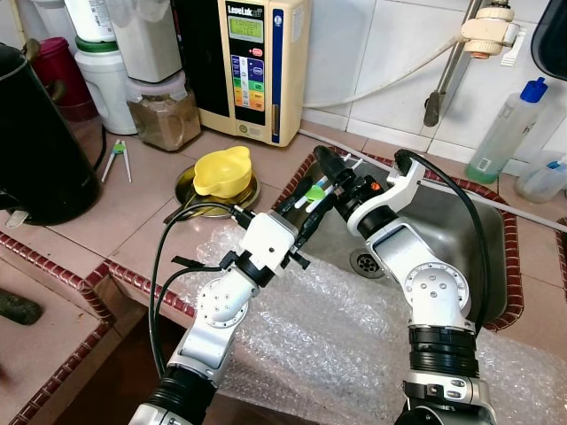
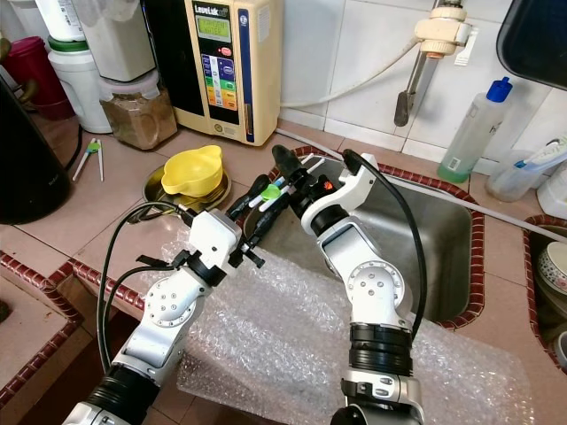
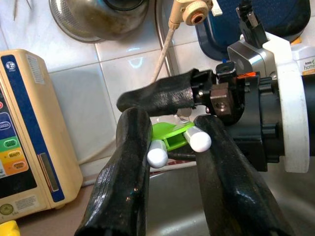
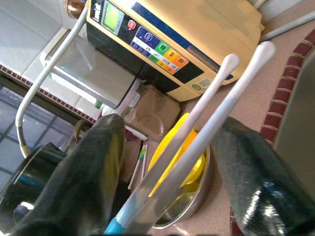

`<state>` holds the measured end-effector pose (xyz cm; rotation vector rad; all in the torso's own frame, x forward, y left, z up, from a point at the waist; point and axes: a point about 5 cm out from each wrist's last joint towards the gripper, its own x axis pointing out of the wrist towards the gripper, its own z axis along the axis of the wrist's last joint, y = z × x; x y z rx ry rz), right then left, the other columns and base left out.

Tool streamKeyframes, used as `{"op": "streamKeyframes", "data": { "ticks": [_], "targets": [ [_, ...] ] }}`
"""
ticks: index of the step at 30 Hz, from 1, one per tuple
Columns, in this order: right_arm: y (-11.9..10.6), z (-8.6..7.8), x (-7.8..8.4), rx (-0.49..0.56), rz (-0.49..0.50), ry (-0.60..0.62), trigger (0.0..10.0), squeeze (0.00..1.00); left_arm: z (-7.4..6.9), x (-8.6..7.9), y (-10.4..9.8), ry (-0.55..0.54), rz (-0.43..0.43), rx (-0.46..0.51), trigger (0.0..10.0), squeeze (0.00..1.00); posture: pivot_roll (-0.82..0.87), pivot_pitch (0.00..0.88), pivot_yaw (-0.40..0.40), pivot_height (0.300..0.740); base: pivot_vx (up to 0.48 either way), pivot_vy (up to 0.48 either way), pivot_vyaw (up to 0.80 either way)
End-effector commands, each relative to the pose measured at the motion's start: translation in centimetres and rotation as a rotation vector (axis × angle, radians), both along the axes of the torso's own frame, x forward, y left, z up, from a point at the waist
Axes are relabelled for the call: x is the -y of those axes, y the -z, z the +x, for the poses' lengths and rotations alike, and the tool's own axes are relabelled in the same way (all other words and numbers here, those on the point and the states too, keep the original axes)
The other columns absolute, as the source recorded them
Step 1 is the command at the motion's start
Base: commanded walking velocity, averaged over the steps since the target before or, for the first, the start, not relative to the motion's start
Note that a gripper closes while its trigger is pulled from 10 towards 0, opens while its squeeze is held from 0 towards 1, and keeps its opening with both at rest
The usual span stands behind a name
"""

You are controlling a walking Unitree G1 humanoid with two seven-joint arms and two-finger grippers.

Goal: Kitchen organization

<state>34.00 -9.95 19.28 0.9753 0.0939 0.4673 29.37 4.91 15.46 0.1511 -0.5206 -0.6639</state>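
1. White plastic, two slim handles joined at a green clip: a pair of white-and-green tongs [image 1: 314, 193] is hanging in the air over the far-left corner of the stainless steel sink [image 1: 461, 239], between both grippers.
2. The left gripper is carrying the tongs at the green end; the right gripper's fingers are standing apart in the wrist view, with the two handles running out between them toward the counter.
3. The left gripper [image 1: 306, 221] is meeting it from the counter side, fingers to either side of the rounded white tips, closed on the green clip. This looks like a hand-over in progress.
4. Outward: a yellow plastic bowl [image 1: 221, 172] is sitting in a shallow metal dish [image 1: 187, 182] on the tiled counter [image 1: 106, 221].
5. Bubble wrap [image 1: 337, 336] is covering the counter's front edge below both arms, probably as padding.
6. A cream water machine with coloured buttons [image 1: 252, 62] is standing against the wall behind.
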Motion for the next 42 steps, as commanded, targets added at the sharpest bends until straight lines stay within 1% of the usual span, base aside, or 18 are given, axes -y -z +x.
{"op": "streamKeyframes", "data": {
  "ticks": [1,5,6,12,13,14,15,20,23,24,28,33,34,38,39,40,41,42],
  "targets": [
    [-0.2,0.2,0.3,-0.006,0.002,0.01,0.0,0.0,-0.2,0.1,0.0,0.006,0.012,0.006,2.1,0.0,-0.06,0.039,-0.018,0.74,0.0,0.0,0.0],
    [-0.4,0.5,0.9,-0.016,0.017,0.042,0.0,0.0,0.1,-0.4,0.3,-0.01,0.029,-0.001,2.8,0.0,-0.06,0.039,-0.017,0.74,0.0,0.0,0.0],
    [-0.6,0.6,1.2,-0.026,0.055,0.059,0.0,0.0,0.3,-0.6,0.4,-0.016,0.033,-0.004,3.4,0.0,-0.06,0.04,-0.014,0.74,0.0,0.0,0.0],
    [-1.6,0.9,1.4,-0.011,0.114,0.068,0.0,0.0,0.4,-0.8,0.7,-0.029,0.04,-0.016,3.9,0.0,-0.06,0.04,-0.014,0.74,0.0,0.0,0.0],
    [-1.7,0.9,1.4,-0.009,0.111,0.067,0.0,0.0,0.4,-0.8,0.7,-0.03,0.041,-0.018,4.5,0.0,-0.06,0.04,-0.014,0.74,0.0,0.0,0.0],
    [-1.7,0.9,1.4,-0.009,0.108,0.066,0.0,0.0,0.4,-0.8,0.8,-0.03,0.042,-0.02,4.5,0.0,-0.06,0.04,-0.014,0.74,0.0,0.0,0.0],
    [-1.8,0.9,1.4,-0.006,0.108,0.066,0.0,0.0,0.4,-0.8,0.9,-0.031,0.043,-0.023,4.9,0.0,-0.06,0.038,-0.014,0.74,0.0,0.0,0.0],
    [-2.1,1.0,1.5,-0.005,0.114,0.068,0.0,0.0,0.4,-0.8,1.1,-0.033,0.045,-0.03,4.9,0.0,-0.06,0.038,-0.017,0.74,0.0,0.0,0.0],
    [-2.2,0.9,1.6,-0.002,0.126,0.06,0.0,0.0,0.4,-0.8,1.2,-0.035,0.049,-0.033,5.3,0.0,-0.07,0.037,-0.019,0.74,0.0,0.0,0.0],
    [-2.3,0.8,1.5,-0.001,0.126,0.051,0.0,0.0,0.4,-0.8,1.2,-0.035,0.05,-0.033,5.7,0.0,-0.07,0.037,-0.019,0.74,0.0,0.0,0.0],
    [-1.9,0.3,0.6,-0.007,0.109,-0.005,0.0,0.0,0.5,-0.8,1.3,-0.037,0.053,-0.033,6.0,0.0,-0.07,0.037,-0.019,0.74,0.0,0.0,0.0],
    [-1.3,-0.3,-0.3,-0.02,0.098,-0.062,0.0,0.0,0.4,-0.7,1.5,-0.036,0.057,-0.035,6.9,0.0,-0.07,0.035,-0.019,0.74,0.0,0.0,0.0],
    [-1.4,-0.3,-0.3,-0.015,0.099,-0.06,0.0,0.0,0.4,-0.7,1.6,-0.037,0.06,-0.036,9.7,0.0,-0.07,0.035,-0.019,0.74,0.0,0.0,0.0],
    [-1.4,-0.2,-0.1,-0.012,0.1,-0.051,0.0,0.0,0.4,-0.8,1.8,-0.036,0.064,-0.043,10.0,0.0,-0.07,0.036,-0.017,0.74,0.0,0.0,0.0],
    [-1.4,-0.2,0.1,-0.014,0.095,-0.044,0.0,0.0,0.4,-0.8,1.9,-0.035,0.066,-0.051,10.0,0.51,-0.07,0.036,-0.017,0.74,0.0,0.0,0.0],
    [-1.4,-0.2,0.1,-0.014,0.095,-0.044,0.0,0.0,0.4,-0.8,1.9,-0.035,0.066,-0.051,10.0,0.51,-0.07,0.036,-0.017,0.74,0.0,0.0,0.0],
    [-1.4,-0.1,0.2,-0.012,0.093,-0.037,0.0,0.0,0.4,-0.8,2.0,-0.032,0.064,-0.061,10.0,1.0,-0.07,0.036,-0.017,0.74,0.0,0.0,0.0],
    [-1.4,-0.1,0.3,-0.011,0.094,-0.032,0.0,0.0,0.4,-0.8,2.1,-0.031,0.063,-0.067,10.0,1.0,-0.07,0.036,-0.017,0.74,0.0,0.0,0.0]
  ]
}}
